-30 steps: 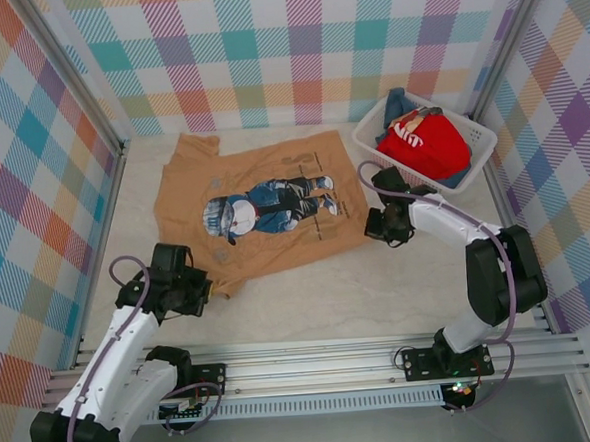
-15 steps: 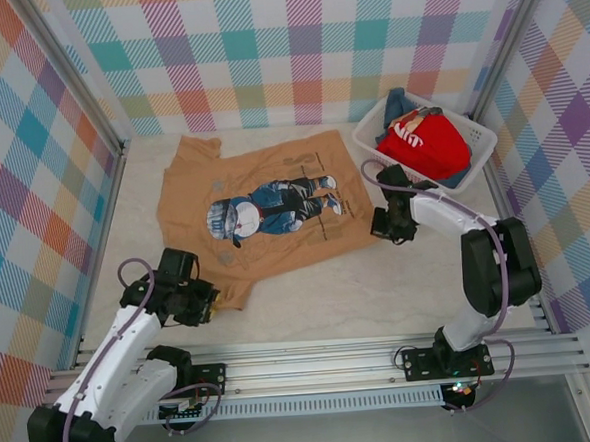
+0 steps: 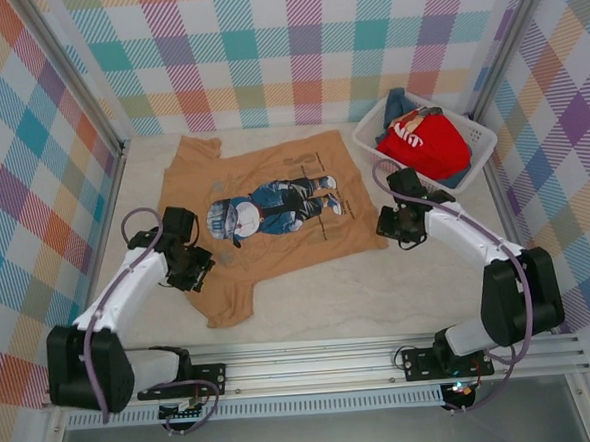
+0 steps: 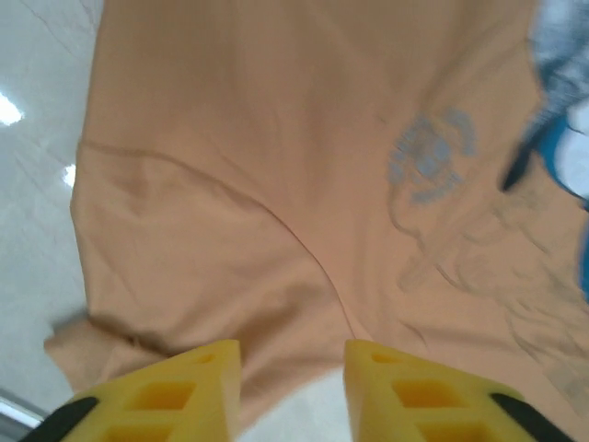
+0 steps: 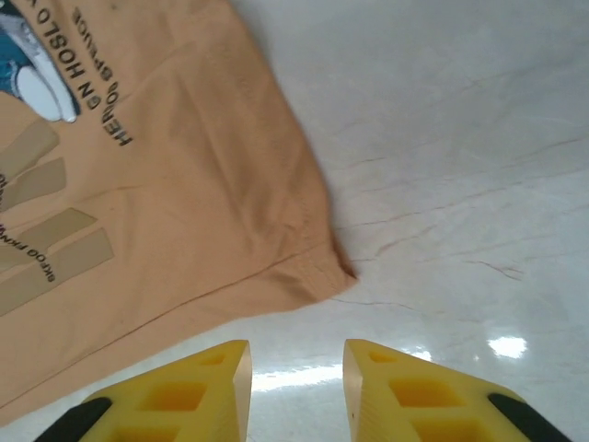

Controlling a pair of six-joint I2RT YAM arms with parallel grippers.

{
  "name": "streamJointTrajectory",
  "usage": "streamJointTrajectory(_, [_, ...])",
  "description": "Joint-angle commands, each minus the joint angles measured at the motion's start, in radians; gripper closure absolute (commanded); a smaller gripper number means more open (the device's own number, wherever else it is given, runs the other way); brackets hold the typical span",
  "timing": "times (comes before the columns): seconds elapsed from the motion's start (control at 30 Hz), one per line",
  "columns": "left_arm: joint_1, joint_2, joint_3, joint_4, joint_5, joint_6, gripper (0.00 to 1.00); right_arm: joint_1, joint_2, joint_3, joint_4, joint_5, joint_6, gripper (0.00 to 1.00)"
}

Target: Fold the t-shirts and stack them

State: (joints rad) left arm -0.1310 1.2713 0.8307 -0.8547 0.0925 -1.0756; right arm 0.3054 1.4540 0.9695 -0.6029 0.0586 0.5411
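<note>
Tan orange-brown cloth t-shirt (image 3: 276, 244) lies spread face up on the pale marble-look table (image 3: 380, 296), left of centre, its blue-denim cartoon figure print (image 3: 269, 205) and dark lettering turned sideways. One sleeve (image 3: 196, 147) points to the far left corner and a flap (image 3: 225, 303) trails toward the near edge. A few soft creases cross the cloth in the left wrist view (image 4: 276, 184). The left gripper (image 4: 293, 354) hangs over the shirt's left edge, its yellow fingers parted with nothing between them. The right gripper (image 5: 296, 354), likewise parted and empty, sits over bare table just off the shirt's right corner (image 5: 322, 267). A red t-shirt with white lettering (image 3: 426, 145) and a blue one (image 3: 398, 102) lie heaped in the white plastic lattice basket (image 3: 486, 144) at far right
</note>
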Motion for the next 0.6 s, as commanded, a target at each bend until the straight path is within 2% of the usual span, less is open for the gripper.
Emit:
streamJointTrajectory(0.0, [0.082, 0.052, -0.028, 0.036, -0.030, 0.068, 0.73, 0.016, 0.043, -0.004, 0.076, -0.119, -0.014, 0.72])
streamJointTrajectory(0.2, [0.172, 0.132, -0.038, 0.068, -0.043, 0.174, 0.74, 0.018, 0.137, 0.038, 0.023, -0.064, -0.024, 0.72])
streamJointTrajectory(0.37, [0.241, 0.240, -0.033, 0.111, -0.088, 0.265, 0.76, 0.018, 0.219, 0.065, 0.019, -0.075, -0.011, 0.74])
streamJointTrajectory(0.57, [0.346, 0.406, 0.061, 0.146, -0.122, 0.368, 0.78, 0.029, 0.269, 0.112, 0.017, -0.090, 0.021, 0.77])
